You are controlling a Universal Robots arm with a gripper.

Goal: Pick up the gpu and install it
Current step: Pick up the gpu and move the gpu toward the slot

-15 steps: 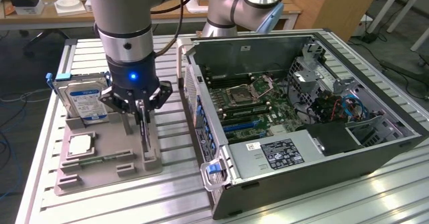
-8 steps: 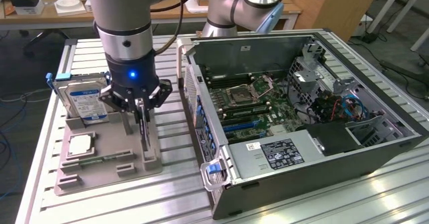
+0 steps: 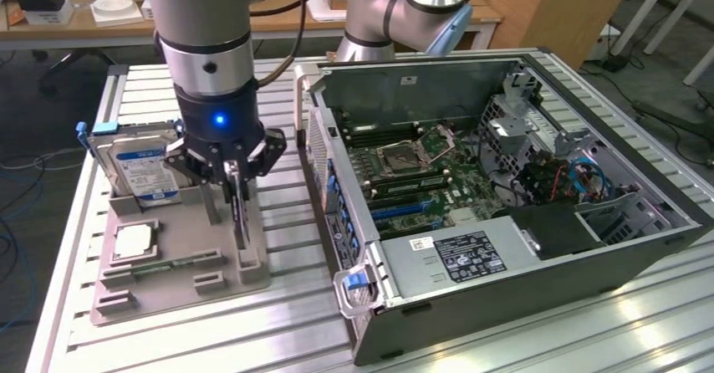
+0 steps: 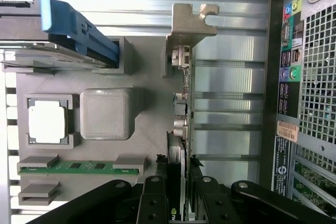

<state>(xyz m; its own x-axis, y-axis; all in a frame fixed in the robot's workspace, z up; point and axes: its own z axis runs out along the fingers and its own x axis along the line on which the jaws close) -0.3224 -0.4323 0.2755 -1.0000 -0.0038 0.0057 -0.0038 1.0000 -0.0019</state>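
Standing on its long edge in a slot of the grey tray (image 3: pixel 184 285), the gpu (image 3: pixel 241 227) is pinched near its top by the gripper (image 3: pixel 234 182), whose two black fingers (image 4: pixel 154 195) press against its opposite faces. The wrist view looks along the card to its one metal bracket (image 4: pixel 187 24). The tray also carries one hard drive (image 3: pixel 140 166) with a blue-and-white label, one processor (image 3: pixel 132 241) and one green memory stick (image 3: pixel 167 266). Beside the tray, on the exterior view's right, lies one open computer case (image 3: pixel 558 289). Inside it are a black label (image 3: pixel 463 256) and a small white sticker (image 3: pixel 420 243). An orange sticker (image 4: pixel 287 129) marks its rear panel. None of this writing can be read.
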